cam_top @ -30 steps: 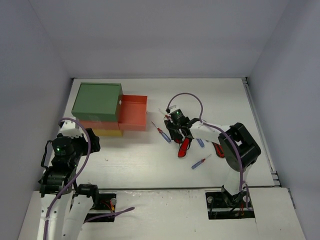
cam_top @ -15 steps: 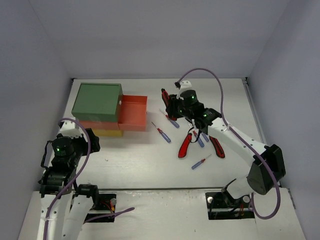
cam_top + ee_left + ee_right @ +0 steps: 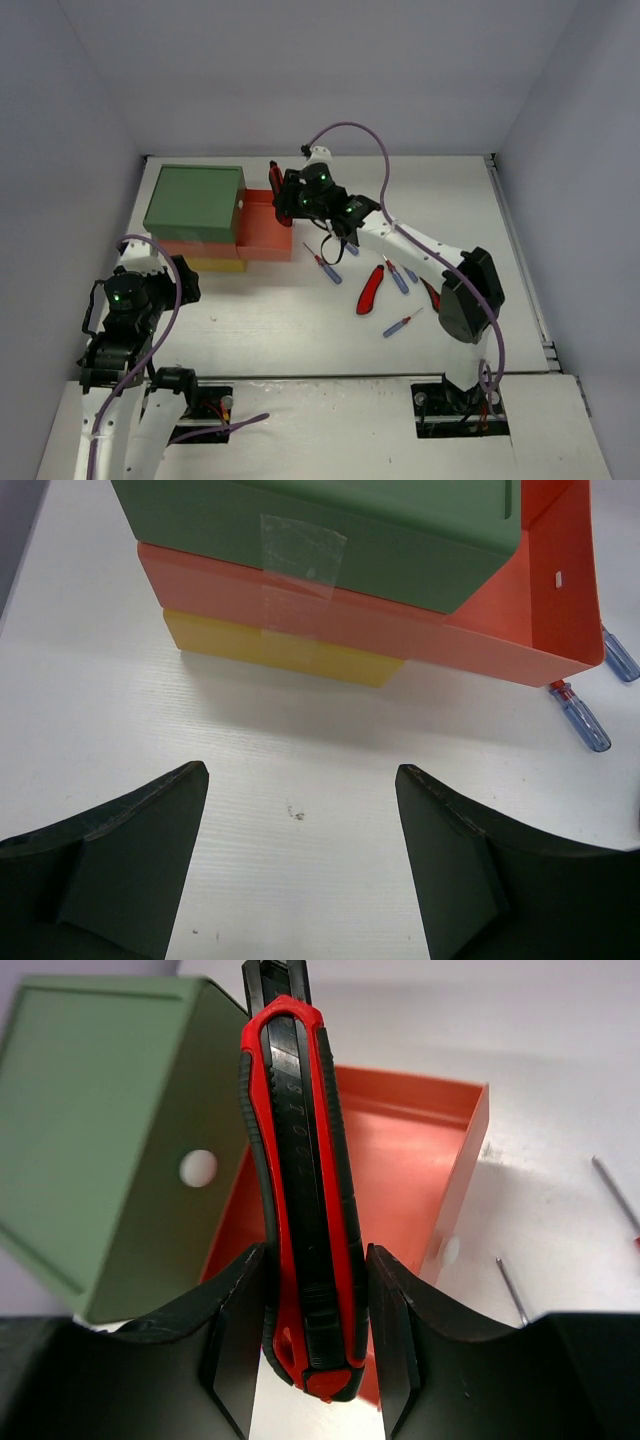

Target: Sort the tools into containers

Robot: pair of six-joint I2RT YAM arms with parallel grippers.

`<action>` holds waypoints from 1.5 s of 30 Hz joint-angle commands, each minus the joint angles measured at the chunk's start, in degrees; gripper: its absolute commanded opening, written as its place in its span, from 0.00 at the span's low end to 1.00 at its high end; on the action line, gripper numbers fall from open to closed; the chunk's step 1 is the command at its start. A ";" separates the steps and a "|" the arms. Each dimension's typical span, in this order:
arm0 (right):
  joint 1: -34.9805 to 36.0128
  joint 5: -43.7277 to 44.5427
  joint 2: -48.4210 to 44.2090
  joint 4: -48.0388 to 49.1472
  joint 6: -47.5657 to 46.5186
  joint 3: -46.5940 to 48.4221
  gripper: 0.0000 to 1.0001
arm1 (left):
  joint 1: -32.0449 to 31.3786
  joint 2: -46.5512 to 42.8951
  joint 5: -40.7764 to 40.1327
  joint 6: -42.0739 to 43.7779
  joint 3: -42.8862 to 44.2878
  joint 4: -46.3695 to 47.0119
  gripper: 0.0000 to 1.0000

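- The utility knife (image 3: 300,1160) is clamped in the right gripper (image 3: 310,1300) and is now held over the open orange drawer (image 3: 400,1150), carried left from the loose tools (image 3: 369,290).
- The left gripper (image 3: 300,790) is seen spread apart, unmoved.

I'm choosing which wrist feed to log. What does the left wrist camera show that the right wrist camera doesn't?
Left wrist only: the yellow drawer, a strip of clear tape, and the open left gripper. Right wrist only: a red-and-black utility knife clamped in the right gripper. Both: the green drawer and the pulled-out orange drawer.
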 commanded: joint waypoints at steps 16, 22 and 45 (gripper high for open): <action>0.76 7.32 5.25 5.68 5.88 3.96 0.58 | 0.24 1.01 0.07 -0.76 0.61 3.40 0.73; 0.30 6.60 2.72 5.59 4.37 1.01 0.62 | 0.24 1.01 0.07 -0.69 0.50 3.24 0.73; -20.95 2.91 -28.40 -5.51 1.08 -44.38 0.73 | 0.33 1.02 0.42 -0.88 0.35 3.16 0.73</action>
